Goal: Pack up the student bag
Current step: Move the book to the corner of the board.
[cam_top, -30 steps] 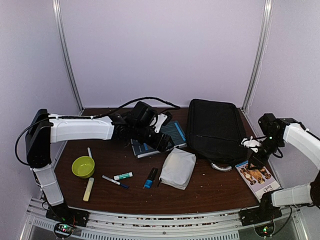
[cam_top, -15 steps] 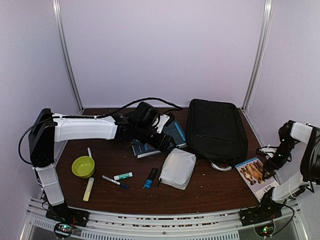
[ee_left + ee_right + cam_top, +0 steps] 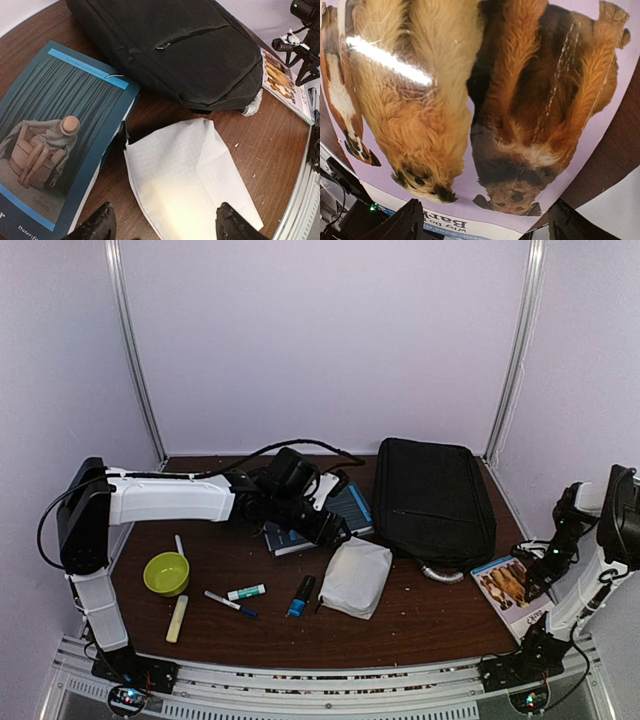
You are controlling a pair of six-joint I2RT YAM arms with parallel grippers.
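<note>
The black student bag (image 3: 432,498) lies flat at the back right of the table, its grey handle (image 3: 442,573) at the near end; it also shows in the left wrist view (image 3: 170,47). My left gripper (image 3: 333,530) is open and empty, hovering over the white fabric pouch (image 3: 356,576), which fills the space between its fingertips (image 3: 102,226) in the wrist view (image 3: 190,175). A teal book (image 3: 315,520) lies beside it (image 3: 55,135). My right gripper (image 3: 540,565) is open and empty, low over a dog-picture book (image 3: 510,592) that fills its wrist view (image 3: 480,100).
On the left front lie a green bowl (image 3: 166,573), a yellow marker (image 3: 177,619), a white pen (image 3: 180,545), a blue-capped pen (image 3: 230,603), a green-capped marker (image 3: 246,592) and a blue highlighter (image 3: 300,595). Purple walls enclose the table on three sides.
My right arm has pulled back from the bag's right edge to the far right and dropped low over the dog book. The left arm has barely moved.
</note>
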